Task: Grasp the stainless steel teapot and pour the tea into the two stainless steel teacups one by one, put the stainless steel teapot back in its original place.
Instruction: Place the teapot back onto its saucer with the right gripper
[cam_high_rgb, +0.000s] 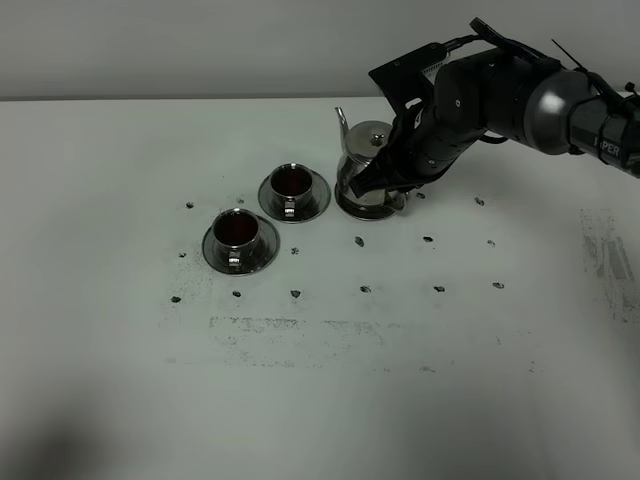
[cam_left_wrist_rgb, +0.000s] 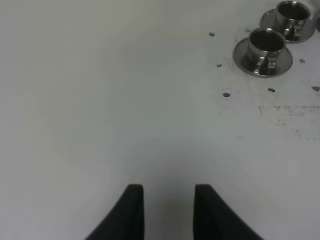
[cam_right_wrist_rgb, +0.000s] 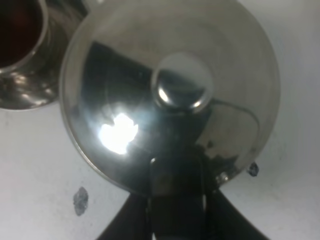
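Where arm shows "PER" lettering, right hand (cam_right_wrist_rgb: 175, 200) grips teapot (cam_high_rgb: 365, 165) handle; left hand (cam_left_wrist_rgb: 169, 210) open, empty.

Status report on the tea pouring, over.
Right gripper shut on teapot handle, pot on its saucer. Both teacups hold tea. Left gripper idle. Nothing in the way.

Light is soft, even and fairly dim, leaving the white table (cam_high_rgb: 300, 400) greyish with only faint shadows. The overhead view is grainy and darkens toward its lower corners. In the right wrist view the teapot (cam_right_wrist_rgb: 170, 95), just ahead of the right gripper (cam_right_wrist_rgb: 175, 200), is blurred and carries a bright glare patch on its lid. The left gripper's (cam_left_wrist_rgb: 169, 212) fingers look soft-edged.
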